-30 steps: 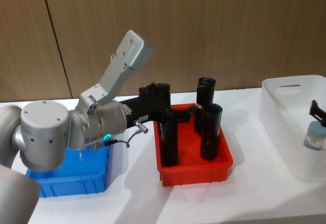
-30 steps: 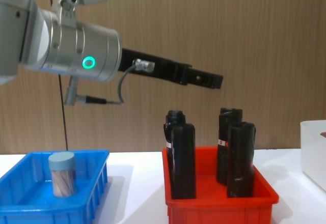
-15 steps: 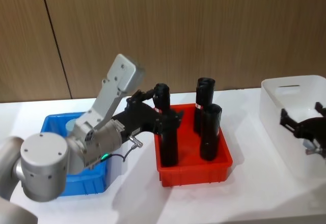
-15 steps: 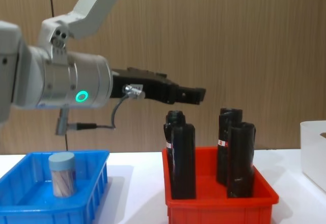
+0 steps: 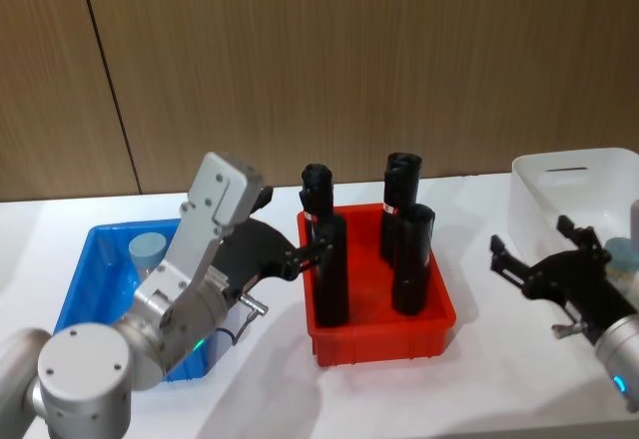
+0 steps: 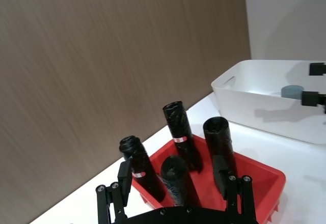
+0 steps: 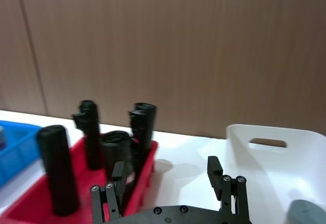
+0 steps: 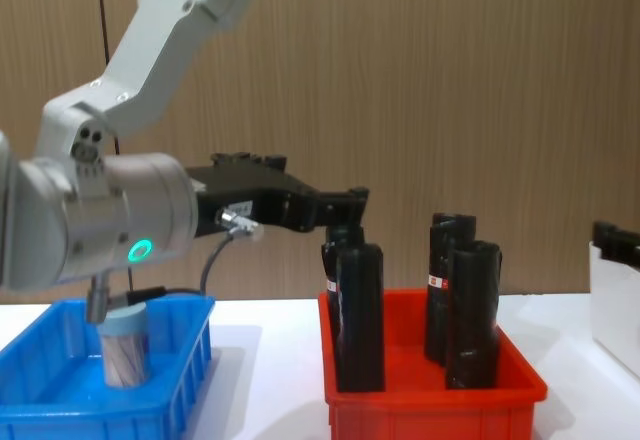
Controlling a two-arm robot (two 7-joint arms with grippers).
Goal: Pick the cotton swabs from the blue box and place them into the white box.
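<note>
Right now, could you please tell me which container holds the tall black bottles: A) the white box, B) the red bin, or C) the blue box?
B: all four black bottles stand upright inside the red bin.

one small clear cylindrical jar of cotton swabs [image 8: 124, 345], pale grey-blue lid on top, stands upright in the shallow bright blue plastic box [image 8: 60, 415], back behind and below the left pincer [image 8: 352, 200]. a second jar [image 5: 621, 255] sits in the white translucent plastic box [image 5: 559, 175], just behind the right pincer [image 5: 529, 244].
</note>
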